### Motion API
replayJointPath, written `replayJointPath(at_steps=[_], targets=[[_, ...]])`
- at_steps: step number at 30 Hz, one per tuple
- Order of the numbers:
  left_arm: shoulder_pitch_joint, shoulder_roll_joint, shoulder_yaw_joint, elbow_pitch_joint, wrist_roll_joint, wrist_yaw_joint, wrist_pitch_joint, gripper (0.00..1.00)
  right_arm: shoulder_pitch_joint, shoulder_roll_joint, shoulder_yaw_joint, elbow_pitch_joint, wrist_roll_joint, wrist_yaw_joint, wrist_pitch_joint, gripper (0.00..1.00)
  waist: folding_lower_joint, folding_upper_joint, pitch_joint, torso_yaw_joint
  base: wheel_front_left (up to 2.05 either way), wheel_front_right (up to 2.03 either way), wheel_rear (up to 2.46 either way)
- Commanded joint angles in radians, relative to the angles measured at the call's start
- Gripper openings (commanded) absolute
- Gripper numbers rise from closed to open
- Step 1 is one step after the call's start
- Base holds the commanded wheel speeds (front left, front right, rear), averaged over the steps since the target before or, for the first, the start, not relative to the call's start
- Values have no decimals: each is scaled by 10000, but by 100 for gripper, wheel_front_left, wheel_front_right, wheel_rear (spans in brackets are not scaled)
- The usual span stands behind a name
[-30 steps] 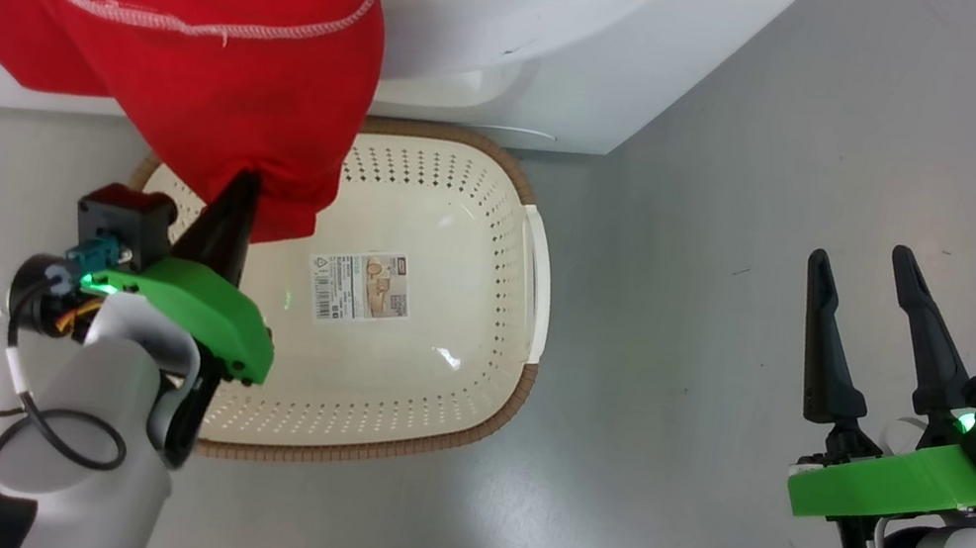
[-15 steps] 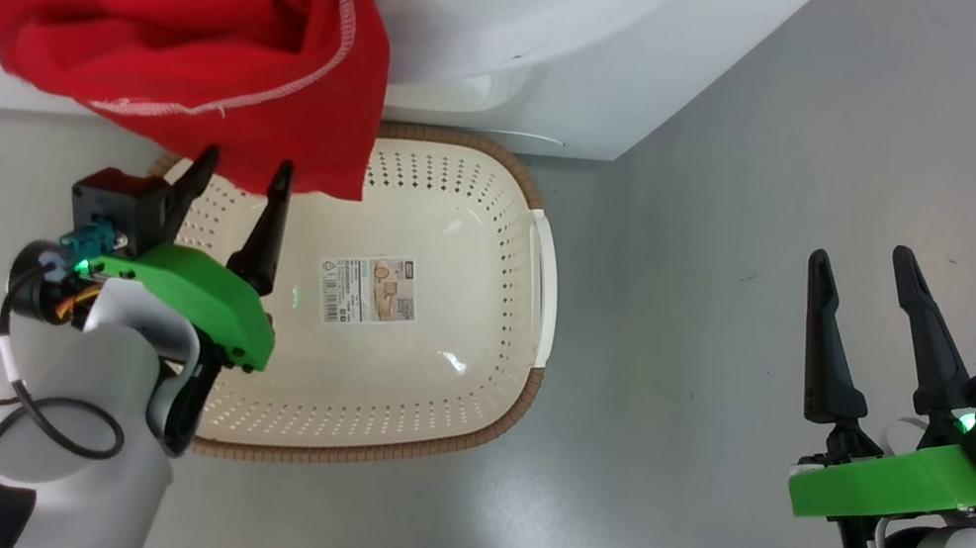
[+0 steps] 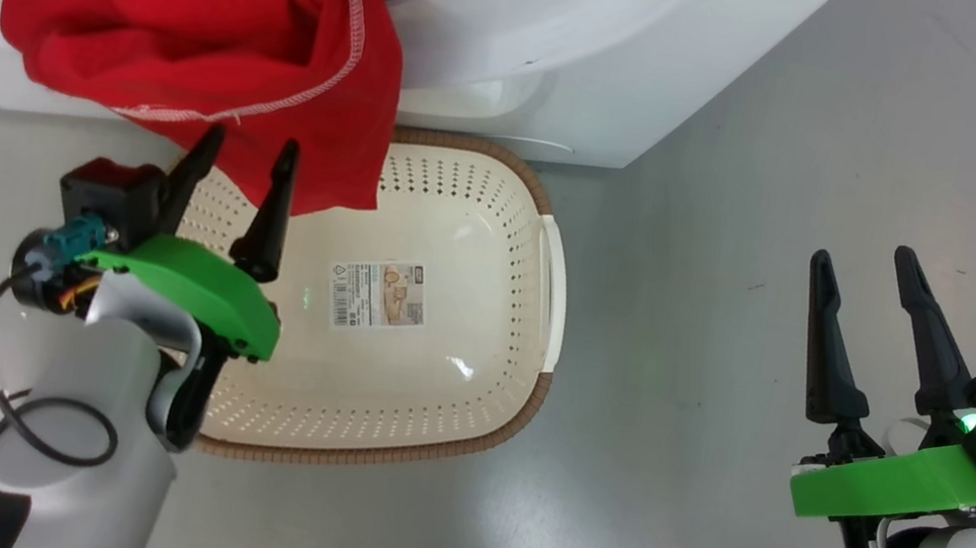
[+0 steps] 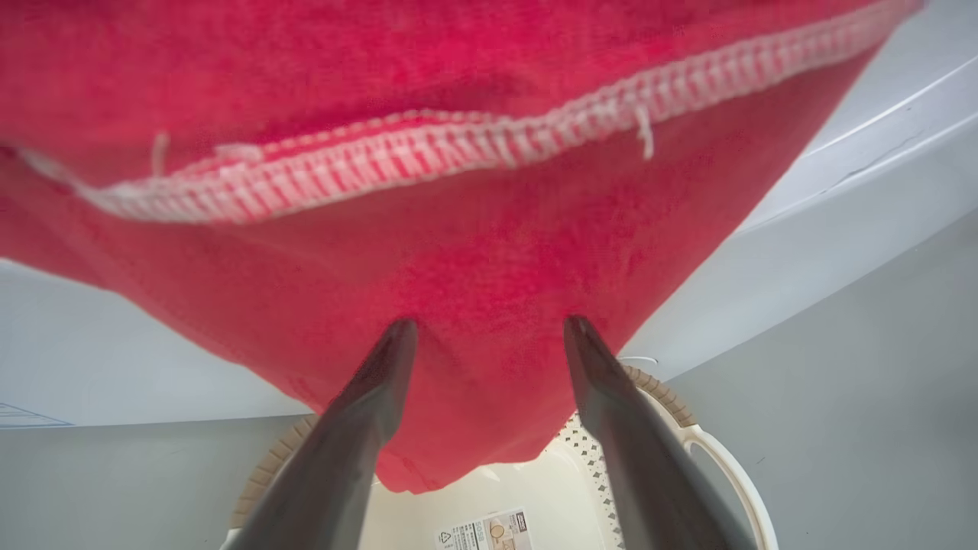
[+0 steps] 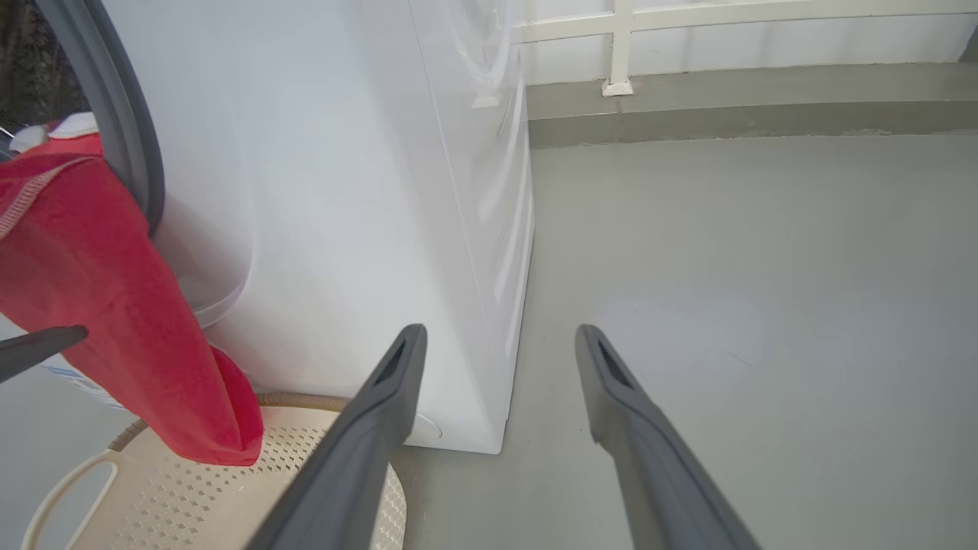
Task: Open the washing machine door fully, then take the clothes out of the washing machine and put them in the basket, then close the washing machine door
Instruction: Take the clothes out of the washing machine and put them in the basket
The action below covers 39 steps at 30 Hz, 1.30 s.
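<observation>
A red garment of the clothes (image 3: pixel 201 23) hangs out of the washing machine (image 3: pixel 550 34) mouth, its lower corner dangling over the cream basket (image 3: pixel 498 216) on the floor. My left gripper (image 3: pixel 247 161) stands open just below that hanging corner, its fingers spread and holding nothing; in the left wrist view the red cloth (image 4: pixel 474 252) hangs right beyond the fingertips (image 4: pixel 397 340). My right gripper (image 3: pixel 866 265) is open over bare floor, far to the right of the basket. The right wrist view shows the garment (image 5: pixel 114 321) draped from the grey door ring over the basket (image 5: pixel 191 496). The washing machine door is out of view.
A paper label (image 3: pixel 379 295) lies on the basket's bottom. Grey floor (image 3: pixel 769 163) stretches to the right of the machine. A low kerb and white railing (image 5: pixel 688 84) run along the far side.
My left gripper opened and let go of the red garment's corner, then rose a little. The cloth now hangs free from the machine mouth. The right arm has stayed put.
</observation>
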Motion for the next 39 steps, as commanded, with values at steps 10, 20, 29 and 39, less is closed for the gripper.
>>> replayJointPath(at_steps=[10, 20, 29, 39], targets=[[979, 258, 466, -1407, 11, -28, -51, 100, 125, -94, 108, -245, -91, 60, -65, 100, 0, -1, -79, 171, 0, 0, 0], [2093, 258, 1100, -3424, 109, 86, -51, 100, 200, -127, 15, -274, -129, 60, -65, 100, 0, -1, -127, 366, 0, 0, 0], [3476, 258, 1329, -5507, 513, 325, -51, 100, 290, -177, 51, -211, -115, 60, -65, 100, 0, -1, -318, 423, 0, 0, 0], [4766, 258, 1438, -7150, 440, 606, -51, 100, 397, -217, 115, -191, -72, 60, -65, 100, 0, -1, -444, 399, 0, 0, 0]])
